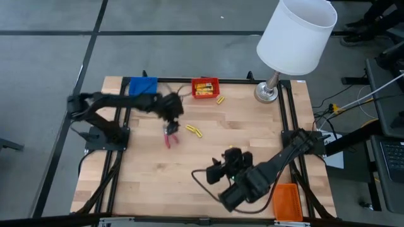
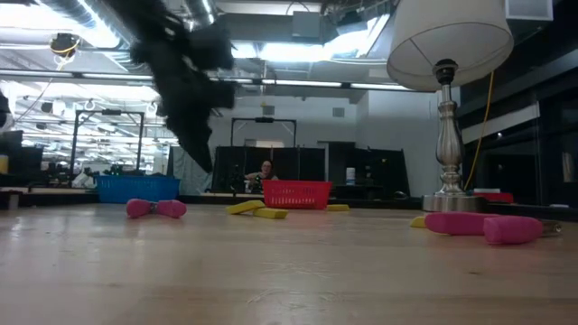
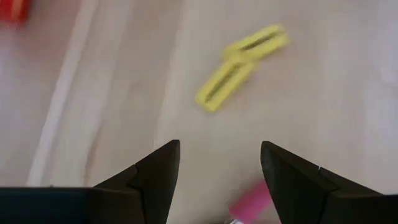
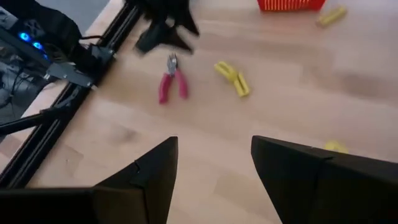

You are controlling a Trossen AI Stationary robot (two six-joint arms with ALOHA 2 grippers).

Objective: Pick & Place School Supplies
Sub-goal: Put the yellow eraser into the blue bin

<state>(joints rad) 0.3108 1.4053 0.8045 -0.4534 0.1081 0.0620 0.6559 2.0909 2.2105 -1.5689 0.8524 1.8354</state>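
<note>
Pliers [image 1: 170, 137] lie on table just below open left gripper [image 1: 172, 123].

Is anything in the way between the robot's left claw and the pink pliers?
No. The left gripper hangs open just above the pink pliers, with only bare table around them. The yellow packets lie off to one side.
</note>
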